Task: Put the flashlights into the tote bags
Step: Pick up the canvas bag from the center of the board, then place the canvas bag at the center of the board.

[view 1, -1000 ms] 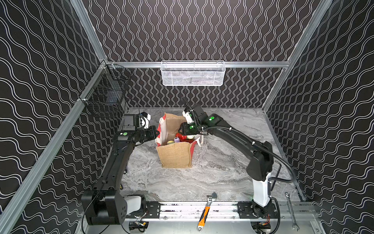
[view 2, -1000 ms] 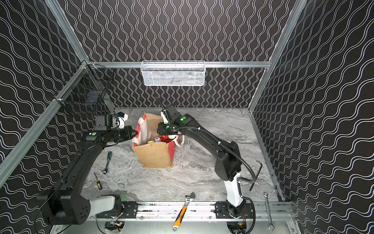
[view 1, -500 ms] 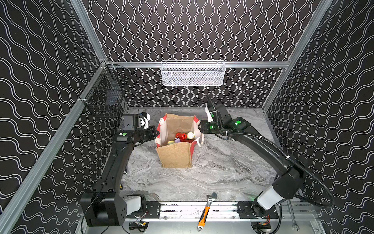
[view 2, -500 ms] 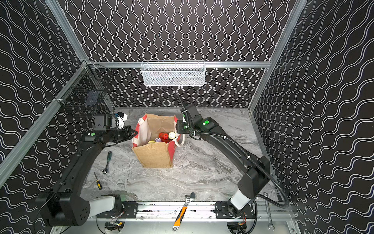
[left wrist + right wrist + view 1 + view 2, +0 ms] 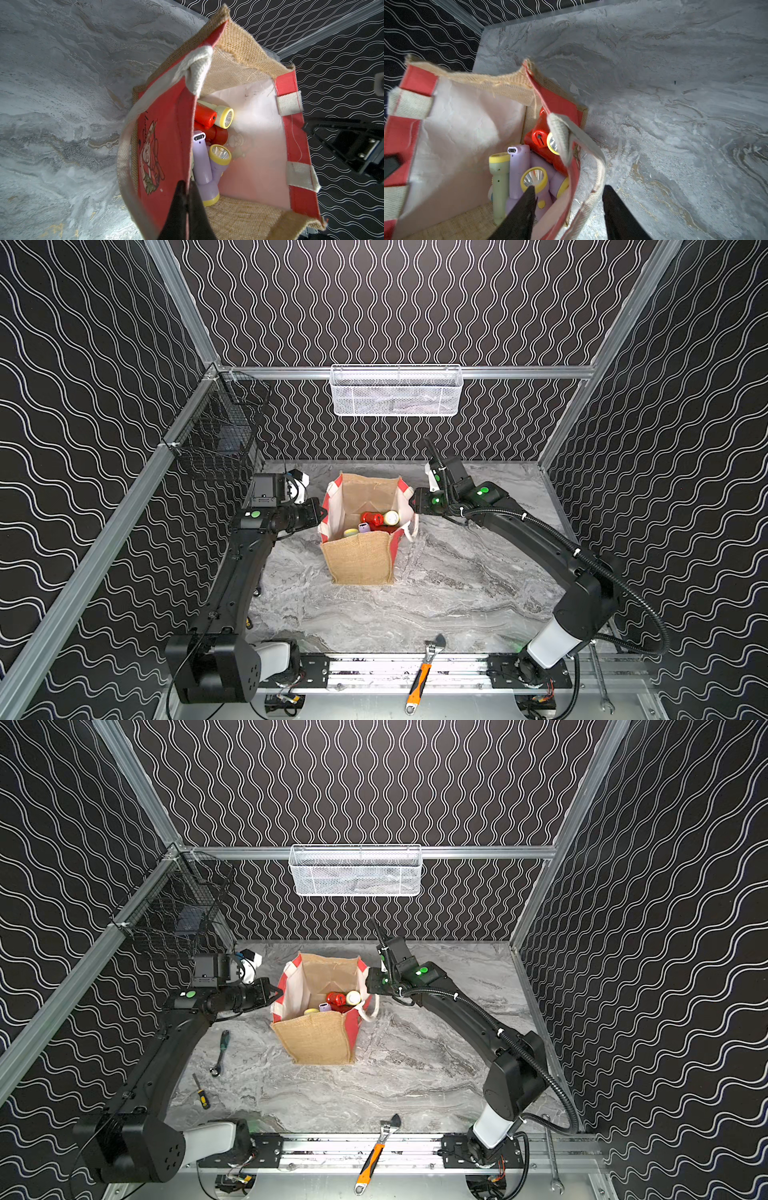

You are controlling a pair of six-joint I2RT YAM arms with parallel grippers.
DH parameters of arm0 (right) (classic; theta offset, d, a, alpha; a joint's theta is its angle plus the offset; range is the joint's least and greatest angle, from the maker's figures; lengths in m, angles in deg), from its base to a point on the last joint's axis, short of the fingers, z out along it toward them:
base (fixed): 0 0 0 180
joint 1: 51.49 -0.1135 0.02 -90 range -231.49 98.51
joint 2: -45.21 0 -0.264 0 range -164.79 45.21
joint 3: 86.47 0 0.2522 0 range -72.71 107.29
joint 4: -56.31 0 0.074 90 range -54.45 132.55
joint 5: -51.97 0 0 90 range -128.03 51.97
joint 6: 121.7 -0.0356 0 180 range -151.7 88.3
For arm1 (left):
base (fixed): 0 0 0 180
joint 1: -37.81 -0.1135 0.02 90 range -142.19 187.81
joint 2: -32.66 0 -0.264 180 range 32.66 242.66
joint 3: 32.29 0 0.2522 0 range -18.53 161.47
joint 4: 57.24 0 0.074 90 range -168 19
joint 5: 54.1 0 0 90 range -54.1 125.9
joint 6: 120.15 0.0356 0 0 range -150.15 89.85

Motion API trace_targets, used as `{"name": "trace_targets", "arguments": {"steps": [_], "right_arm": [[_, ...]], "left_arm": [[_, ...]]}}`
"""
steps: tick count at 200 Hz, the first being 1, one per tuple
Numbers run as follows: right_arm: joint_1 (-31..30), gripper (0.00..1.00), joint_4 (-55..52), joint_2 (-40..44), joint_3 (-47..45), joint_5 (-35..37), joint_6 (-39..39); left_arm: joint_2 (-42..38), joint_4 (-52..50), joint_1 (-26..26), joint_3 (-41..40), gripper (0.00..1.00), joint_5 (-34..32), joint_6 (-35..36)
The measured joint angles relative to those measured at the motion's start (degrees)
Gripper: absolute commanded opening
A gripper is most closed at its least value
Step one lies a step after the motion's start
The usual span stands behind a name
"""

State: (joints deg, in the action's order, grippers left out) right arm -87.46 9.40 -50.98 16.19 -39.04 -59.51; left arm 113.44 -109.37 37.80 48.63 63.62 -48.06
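Note:
The tote bag [image 5: 359, 560] [image 5: 316, 1040] stands open in the middle of the table. Several flashlights lie inside: red [image 5: 372, 517] [image 5: 204, 117] [image 5: 538, 138], lilac [image 5: 364, 526] [image 5: 201, 164] [image 5: 519, 166] and pale green [image 5: 499, 182]. My left gripper [image 5: 322, 512] [image 5: 277, 992] [image 5: 187, 184] is shut on the bag's left red wall [image 5: 166, 135] at the rim. My right gripper [image 5: 413, 502] [image 5: 368, 982] [image 5: 569, 188] is open astride the right wall, one jaw inside over the lilac flashlights, the other outside. The white handle [image 5: 591, 149] hangs between them.
An orange-handled wrench [image 5: 419, 680] lies on the front rail and a steel spanner [image 5: 600, 680] at the front right. A small ratchet [image 5: 219, 1052] and screwdriver [image 5: 201, 1092] lie left of the bag. A white mesh basket [image 5: 397, 391] hangs on the back wall, a black wire basket [image 5: 216, 439] on the left.
My right gripper moved right across the bag and now sits at the bag's right rim. The left gripper has kept its grip and place.

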Motion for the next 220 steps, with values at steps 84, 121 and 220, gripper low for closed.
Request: {"name": "trace_targets", "arguments": {"steps": [84, 121, 220], "right_arm": [[0.37, 0.06, -0.72, -6.60, 2.84, -4.26, 0.68], [0.61, 0.00, -0.85, -6.80, 4.74, -7.41, 1.57], [8.07, 0.00, -2.97, -0.83, 5.55, -9.14, 3.69]], "left_arm": [[1.51, -1.18, 3.23, 2.32, 0.00, -0.70, 0.02], [1.36, -1.90, 4.85, 3.76, 0.00, -0.46, -1.33], [3.17, -1.03, 12.48, 8.63, 0.00, 1.68, -6.10]]}}
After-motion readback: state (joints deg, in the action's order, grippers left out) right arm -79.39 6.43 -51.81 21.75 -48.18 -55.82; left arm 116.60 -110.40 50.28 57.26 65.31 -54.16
